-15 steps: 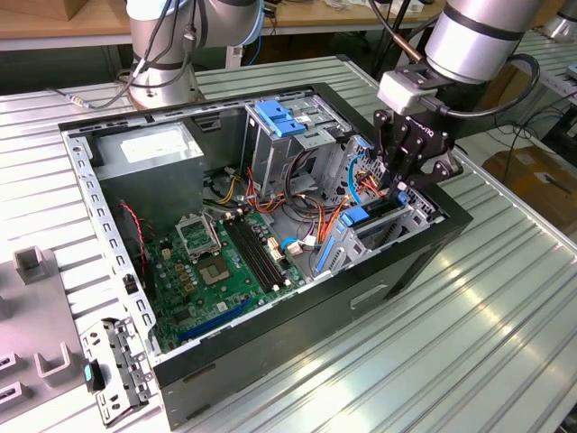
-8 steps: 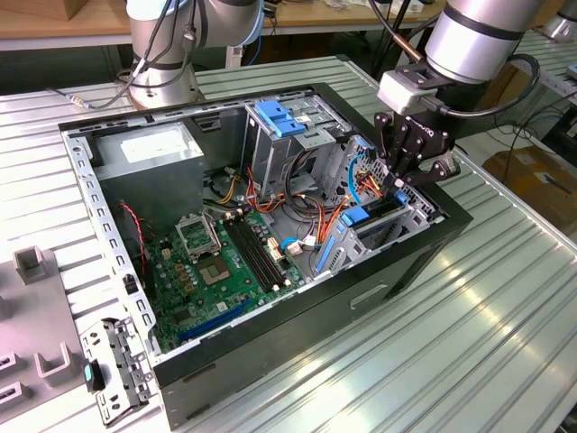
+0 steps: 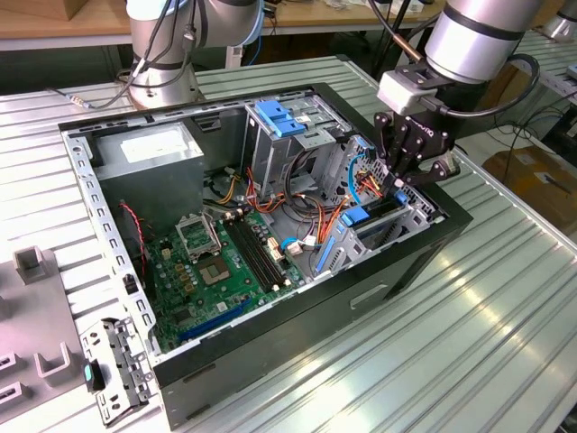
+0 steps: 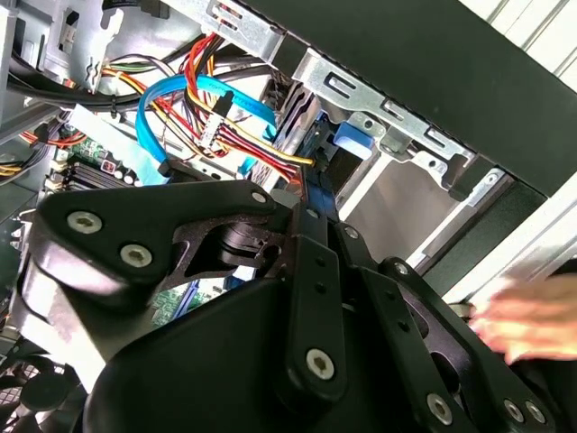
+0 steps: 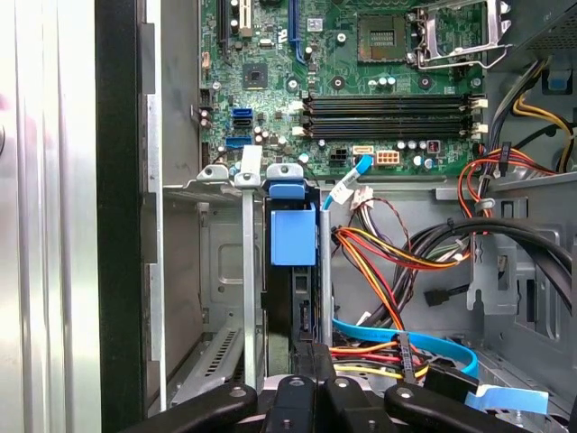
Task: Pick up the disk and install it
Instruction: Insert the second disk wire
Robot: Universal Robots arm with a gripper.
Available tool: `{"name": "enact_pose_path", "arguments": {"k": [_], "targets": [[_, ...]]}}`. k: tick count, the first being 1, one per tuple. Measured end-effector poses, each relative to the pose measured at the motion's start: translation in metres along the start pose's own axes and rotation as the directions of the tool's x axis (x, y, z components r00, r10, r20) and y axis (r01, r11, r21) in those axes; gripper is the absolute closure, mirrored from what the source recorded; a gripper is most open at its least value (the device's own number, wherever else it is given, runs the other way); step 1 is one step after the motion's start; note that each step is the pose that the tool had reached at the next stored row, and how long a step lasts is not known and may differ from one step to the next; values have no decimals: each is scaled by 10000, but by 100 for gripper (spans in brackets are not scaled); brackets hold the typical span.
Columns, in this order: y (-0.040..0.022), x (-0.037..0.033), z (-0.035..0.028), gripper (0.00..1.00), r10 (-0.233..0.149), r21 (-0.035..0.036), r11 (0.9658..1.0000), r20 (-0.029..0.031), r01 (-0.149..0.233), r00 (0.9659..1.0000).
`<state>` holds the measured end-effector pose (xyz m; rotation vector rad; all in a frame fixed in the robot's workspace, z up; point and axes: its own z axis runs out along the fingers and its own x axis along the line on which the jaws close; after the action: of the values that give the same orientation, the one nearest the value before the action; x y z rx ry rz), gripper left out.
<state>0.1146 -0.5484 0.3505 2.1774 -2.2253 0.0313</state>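
The gripper [image 3: 404,173] jaws are closed above the hard drive [image 5: 293,271], which stands edge-on in the drive cage [image 5: 216,271], long axis running toward the motherboard [image 5: 361,81] at twelve o'clock.

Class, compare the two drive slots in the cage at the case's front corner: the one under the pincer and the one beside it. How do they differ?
The slot under the pincer holds the disk, standing on edge with its blue rail end showing; the neighbouring slot shows bare grey metal. The pincer sits over the first slot, not over the neighbouring one. Both share one silver drive cage inside the computer case.
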Motion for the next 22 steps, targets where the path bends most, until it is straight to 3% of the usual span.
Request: {"name": "enact_pose_path", "arguments": {"k": [6, 13, 17, 22], "targets": [[36, 1, 3, 89, -1, 0, 10000, 3, 1, 10000], [139, 4, 6, 89, 0, 0, 10000, 10, 0, 10000], [141, 4, -8, 89, 0, 0, 10000, 12, 0, 10000], [143, 16, -325, 89, 0, 0, 10000, 17, 0, 10000]]}}
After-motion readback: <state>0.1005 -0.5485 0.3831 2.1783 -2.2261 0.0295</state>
